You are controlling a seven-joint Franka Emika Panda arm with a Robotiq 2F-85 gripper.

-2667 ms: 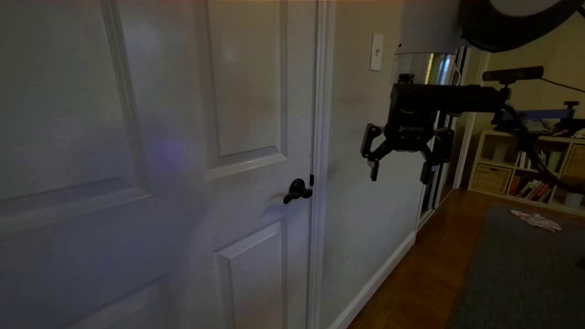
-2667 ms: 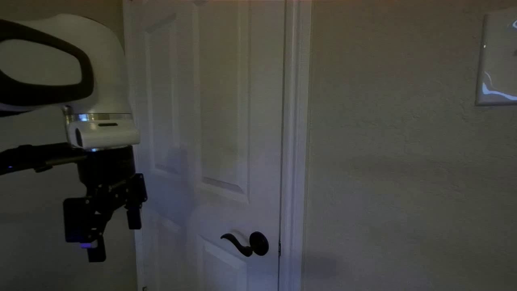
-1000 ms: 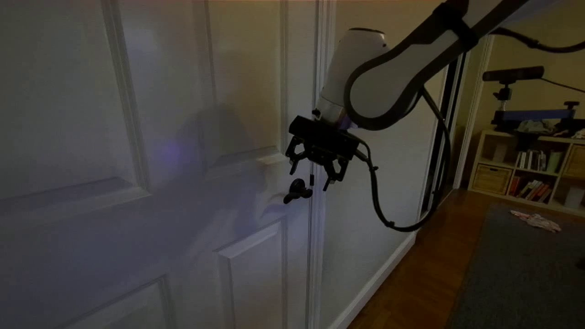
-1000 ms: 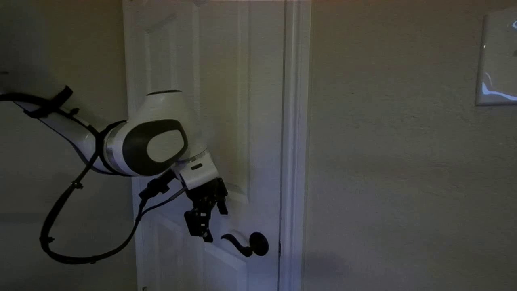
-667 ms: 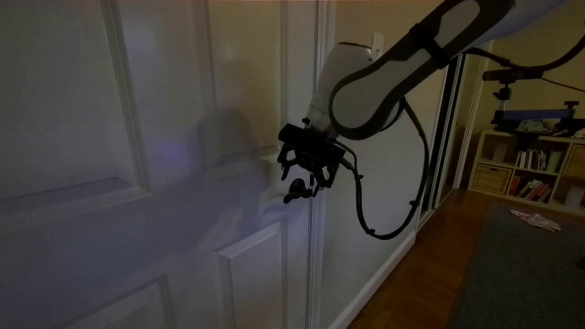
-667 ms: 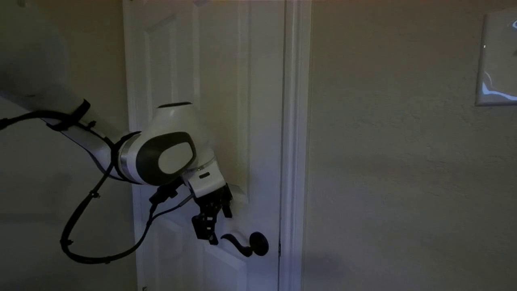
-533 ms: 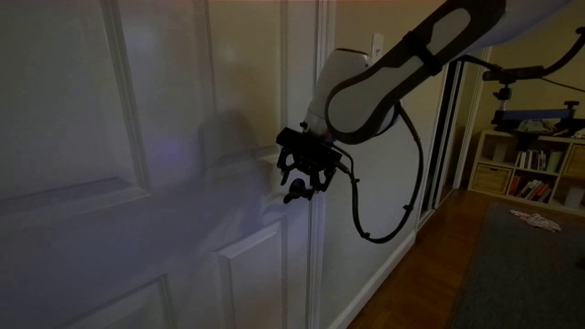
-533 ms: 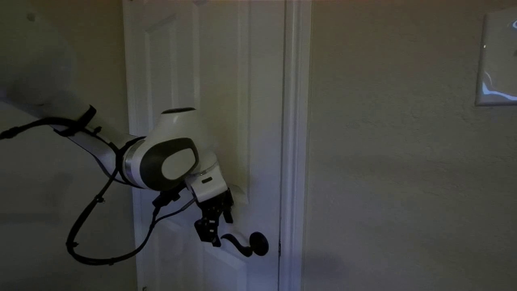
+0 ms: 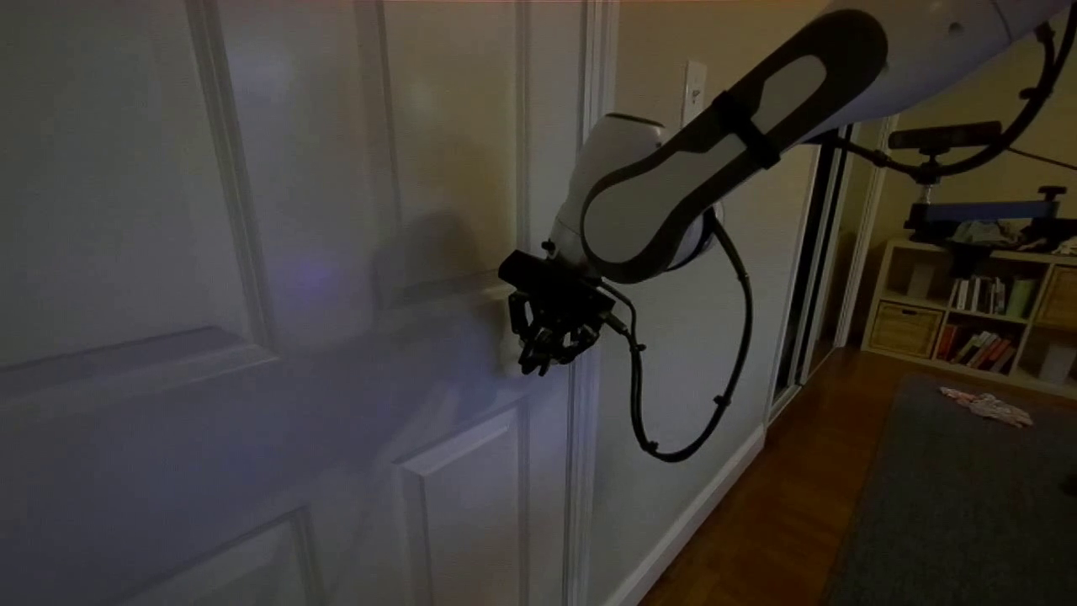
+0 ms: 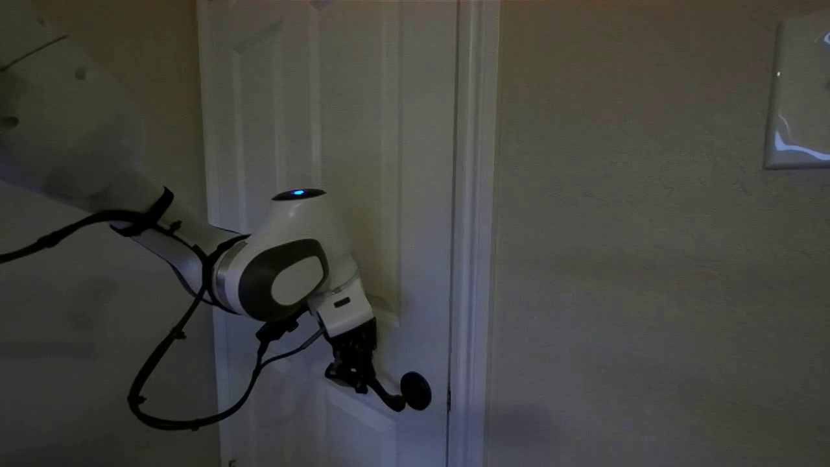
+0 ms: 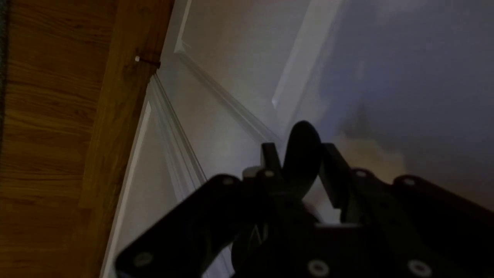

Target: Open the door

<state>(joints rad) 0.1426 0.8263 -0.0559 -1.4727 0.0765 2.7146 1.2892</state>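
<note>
Evidently the gripper [image 11: 299, 150] has a bite: in the wrist view its jaws are drawn together on the free end of the handle [image 10: 408, 394], one on either side, with the rounded tip poking out past them. Expect the handle to be rigid, sprung and hard to damage, but smooth and curved enough to slide loose as it turns. That end is probably the right place to bear down, since it gives most leverage; a hold slightly nearer the pivot would likely slip less.

Just behind lies the door [image 9: 328, 379], white and panelled, closed against its frame [image 10: 476, 214], the handle near that edge. Once unlatched it should swing as a broad, stiff, fairly weighty slab; whether by push or pull cannot be told.

Farther off, in both exterior views, the arm [image 9: 715, 168] slopes down from high up, bent at the wrist so the gripper points steeply downward, a little tilted, its cable [image 10: 172, 425] hanging in a loop.
</note>
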